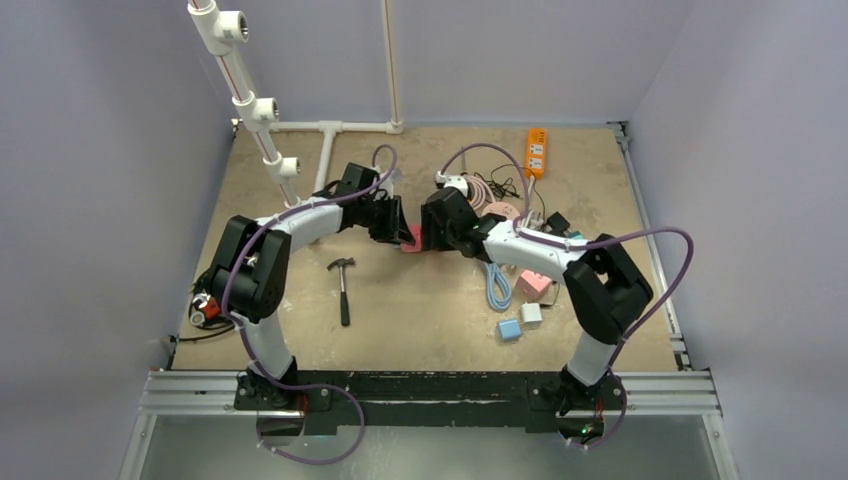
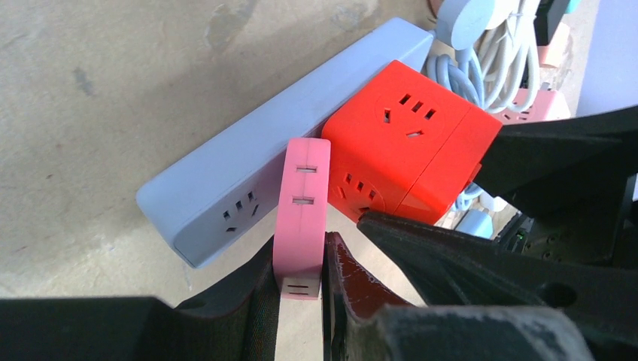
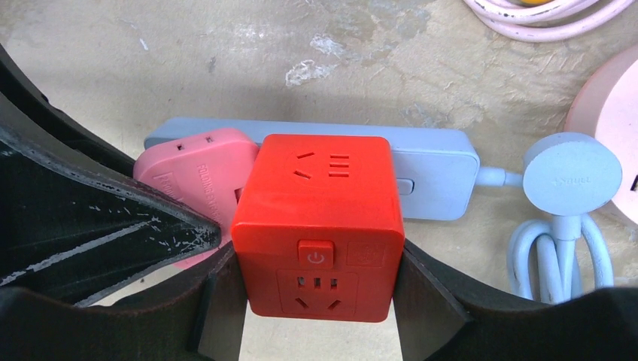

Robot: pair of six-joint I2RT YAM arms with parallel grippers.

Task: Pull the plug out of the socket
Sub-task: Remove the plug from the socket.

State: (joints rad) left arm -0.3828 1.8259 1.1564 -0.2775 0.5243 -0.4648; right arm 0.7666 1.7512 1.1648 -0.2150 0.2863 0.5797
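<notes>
A flat pink plug (image 2: 302, 203) stands on edge against the left side of a red cube socket (image 3: 316, 218). Both are held above a pale blue power strip (image 2: 248, 165). My left gripper (image 2: 301, 263) is shut on the pink plug's near end, one finger on each flat face. My right gripper (image 3: 320, 295) is shut on the red cube socket (image 2: 406, 143), gripping its two sides. In the top view the two grippers (image 1: 405, 232) (image 1: 428, 238) meet at mid-table and hide most of the cube. Whether the plug's pins are in the socket cannot be seen.
A hammer (image 1: 343, 285) lies near the left arm. An orange power strip (image 1: 537, 150), coiled cables and small adapters (image 1: 510, 328) crowd the right side. White pipes (image 1: 260, 110) stand at the back left. A round blue plug with its coiled cable (image 3: 572, 173) lies right of the strip.
</notes>
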